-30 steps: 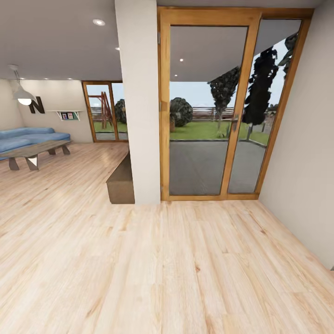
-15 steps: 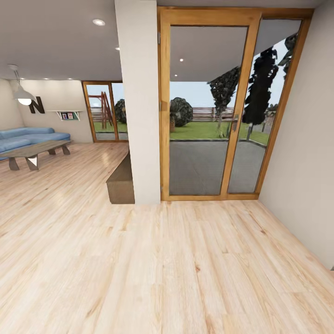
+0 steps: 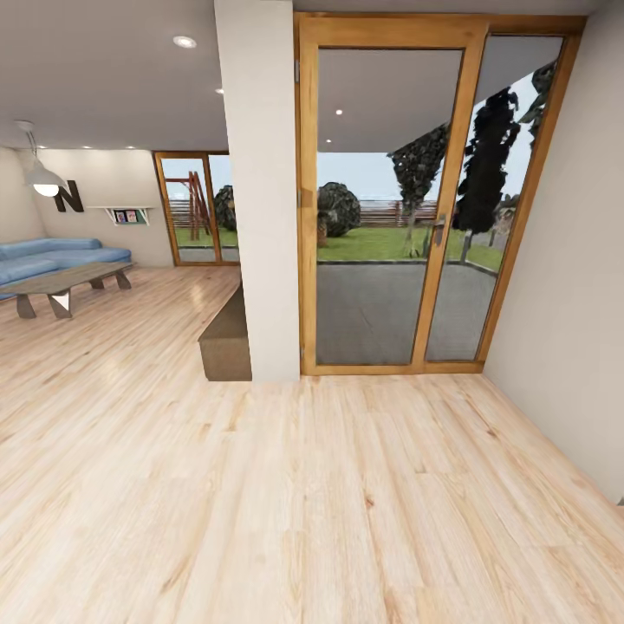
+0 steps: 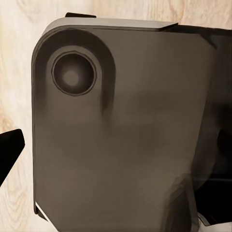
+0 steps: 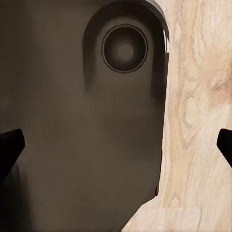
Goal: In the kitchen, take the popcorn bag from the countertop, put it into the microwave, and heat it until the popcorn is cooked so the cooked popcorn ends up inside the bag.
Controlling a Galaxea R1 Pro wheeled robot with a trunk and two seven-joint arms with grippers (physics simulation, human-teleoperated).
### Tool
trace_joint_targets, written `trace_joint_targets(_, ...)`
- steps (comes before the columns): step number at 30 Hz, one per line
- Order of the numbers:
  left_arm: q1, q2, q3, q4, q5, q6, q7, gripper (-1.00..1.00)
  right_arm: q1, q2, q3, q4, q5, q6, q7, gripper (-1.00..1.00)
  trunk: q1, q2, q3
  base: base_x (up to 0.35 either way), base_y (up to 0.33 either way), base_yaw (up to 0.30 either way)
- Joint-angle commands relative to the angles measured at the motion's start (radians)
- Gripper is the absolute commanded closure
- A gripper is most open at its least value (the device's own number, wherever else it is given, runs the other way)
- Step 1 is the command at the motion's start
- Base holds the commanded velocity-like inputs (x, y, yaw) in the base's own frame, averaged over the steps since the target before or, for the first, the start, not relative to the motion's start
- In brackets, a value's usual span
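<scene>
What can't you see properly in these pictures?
- The blue sofa in the head view: cut off by the picture's left edge.
- The brown bench in the head view: its far end is hidden behind the white pillar.
- The wood floor in the left wrist view: mostly hidden by the robot's dark grey body.
- The shelf on the far wall: its items are too small to name.

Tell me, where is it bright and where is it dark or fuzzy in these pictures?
Head view: daylight comes through the glass door, round ceiling lights glow, and the wooden floor has a pale shine. Left wrist view: a big dark grey robot part looks soft and smudgy. Right wrist view: the same kind of dark part, blurry beside bright floor.
</scene>
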Motion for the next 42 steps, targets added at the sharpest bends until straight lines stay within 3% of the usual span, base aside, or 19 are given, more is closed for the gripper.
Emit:
trace_joint_targets(1, 0.0, 0.0, 0.001, 0.0, 0.008, -0.002, -0.001, -1.0, 0.0, 0.0, 0.001, 0.0, 0.001, -0.004, -0.001, -1.0, 0.0, 0.0, -0.001, 0.0, 0.0, 0.008)
trace_joint_targets(42, 0.0, 0.001, 0.0, -0.006, 0.008, -0.004, -0.001, -1.0, 0.0, 0.002, 0.004, 0.0, 0.011, -0.009, -0.002, -1.0, 0.0, 0.0, -0.001, 0.0, 0.0, 0.258)
